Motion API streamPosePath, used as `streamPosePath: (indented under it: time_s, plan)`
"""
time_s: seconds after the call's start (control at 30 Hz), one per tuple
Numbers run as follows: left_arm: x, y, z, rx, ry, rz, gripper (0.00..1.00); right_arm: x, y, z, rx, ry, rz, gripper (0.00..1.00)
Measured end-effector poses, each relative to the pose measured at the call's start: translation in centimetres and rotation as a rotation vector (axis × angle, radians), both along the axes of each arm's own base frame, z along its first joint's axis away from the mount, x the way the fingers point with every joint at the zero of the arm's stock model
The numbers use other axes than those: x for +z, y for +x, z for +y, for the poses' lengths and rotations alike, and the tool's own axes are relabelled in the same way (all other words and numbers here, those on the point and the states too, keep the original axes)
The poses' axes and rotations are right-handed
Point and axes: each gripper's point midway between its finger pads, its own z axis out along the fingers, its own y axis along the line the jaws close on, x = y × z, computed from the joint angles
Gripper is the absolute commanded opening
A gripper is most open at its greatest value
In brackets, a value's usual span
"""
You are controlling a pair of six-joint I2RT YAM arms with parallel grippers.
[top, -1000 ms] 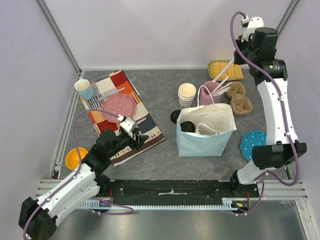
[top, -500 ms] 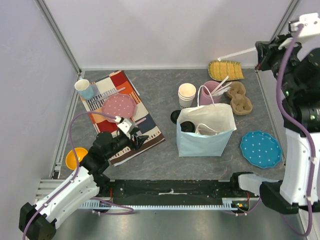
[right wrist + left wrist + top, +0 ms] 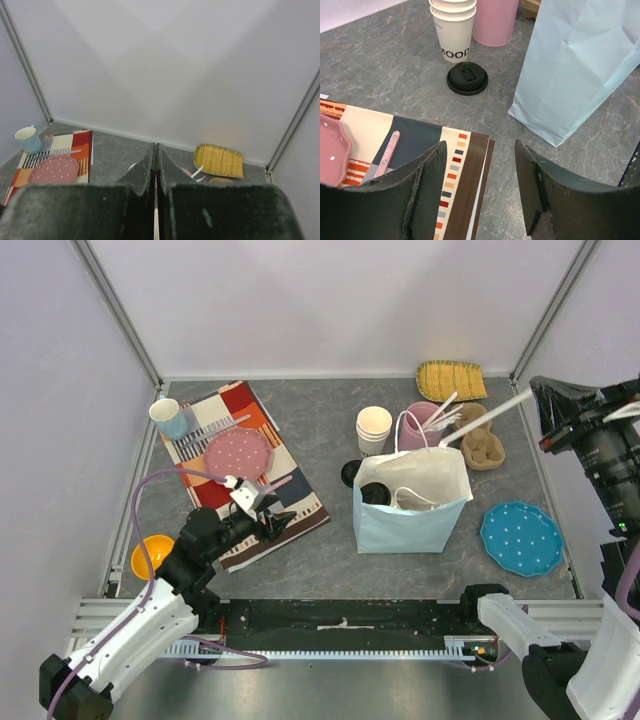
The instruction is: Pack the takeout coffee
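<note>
The light-blue paper bag point(image 3: 410, 510) stands open at the table's middle. The takeout coffee point(image 3: 375, 493) shows as a round black lid inside the bag's mouth, at its left; the cup body is hidden. My right gripper point(image 3: 538, 393) hangs high at the right, shut on a thin white stick point(image 3: 485, 418) whose far tip hovers over the bag's right rim. In the right wrist view the right gripper's point(image 3: 156, 146) jaws are pressed together. My left gripper point(image 3: 270, 520) is open and empty over the striped cloth point(image 3: 290, 502), left of the bag point(image 3: 580, 65).
A loose black lid point(image 3: 350, 473) lies left of the bag, before stacked lidless cups point(image 3: 374, 427). A pink cup point(image 3: 425, 423) with white sticks, a brown carrier point(image 3: 480, 440), a yellow mat point(image 3: 452, 380) and a blue plate point(image 3: 520, 538) fill the right.
The right arm has swung from the back right corner forward and down along the right side, carrying the white stick; its tip now reaches the bag. The left arm barely shifted.
</note>
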Motion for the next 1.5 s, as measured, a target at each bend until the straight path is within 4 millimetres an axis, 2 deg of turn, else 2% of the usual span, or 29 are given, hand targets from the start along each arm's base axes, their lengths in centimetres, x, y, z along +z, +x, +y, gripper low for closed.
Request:
streamPosePath:
  time_s: [0.1, 0.23, 0.53, 0.63, 0.8, 0.83, 0.87, 0.93, 0.97, 1.03, 1.07, 1.1, 1.27, 1.4, 1.5]
  plan:
    - [0.2, -0.1, 0.0, -0.003, -0.005, -0.006, 0.63, -1.0, -1.3, 0.1, 0.010, 0.003, 0.023, 0.00]
    - [0.4, -0.1, 0.0, -0.005, -0.008, -0.011, 0.63, -4.1, -1.3, 0.5, 0.035, 0.008, 0.099, 0.00]
    - [0.7, -0.3, 0.0, -0.017, -0.016, -0.020, 0.63, -15.1, 4.4, 2.2, 0.100, 0.057, 0.402, 0.00]
    - [0.7, -0.2, 0.1, -0.011, -0.017, -0.023, 0.63, -18.0, 5.8, 2.6, 0.114, 0.062, 0.486, 0.00]
    - [0.7, -0.1, 0.2, -0.006, -0.017, -0.023, 0.63, -21.0, 6.7, 3.0, 0.134, 0.052, 0.582, 0.01]
    - [0.7, -0.1, 0.2, -0.006, -0.017, -0.022, 0.63, -21.5, 6.7, 3.0, 0.136, 0.046, 0.593, 0.08]
    - [0.7, -0.1, 0.2, -0.006, -0.016, -0.021, 0.63, -21.8, 6.6, 3.0, 0.138, 0.042, 0.605, 0.30]
    - [0.6, -0.1, 0.2, -0.007, -0.016, -0.019, 0.63, -22.4, 6.4, 3.0, 0.141, 0.034, 0.624, 0.46]
    - [0.6, -0.1, 0.2, -0.008, -0.015, -0.019, 0.63, -22.6, 6.4, 3.0, 0.141, 0.027, 0.629, 0.60]
    - [0.5, -0.1, 0.2, -0.008, -0.014, -0.017, 0.63, -22.8, 6.3, 2.9, 0.136, 0.021, 0.639, 0.73]
    - [0.5, -0.1, 0.2, -0.008, -0.014, -0.017, 0.63, -23.0, 6.3, 2.7, 0.131, 0.011, 0.640, 0.88]
    - [0.5, -0.1, 0.2, -0.008, -0.013, -0.016, 0.63, -23.1, 6.3, 2.6, 0.124, 0.004, 0.644, 0.98]
    - [0.5, -0.1, 0.2, -0.006, -0.013, -0.016, 0.63, -23.0, 6.8, 2.3, 0.105, -0.004, 0.663, 0.98]
    - [0.5, 0.1, 0.4, 0.000, -0.013, -0.017, 0.63, -21.7, 7.7, 1.9, 0.080, -0.006, 0.644, 0.98]
    - [0.5, 0.3, 0.6, 0.015, -0.013, -0.016, 0.63, -20.8, 8.4, 0.7, 0.005, -0.008, 0.623, 0.98]
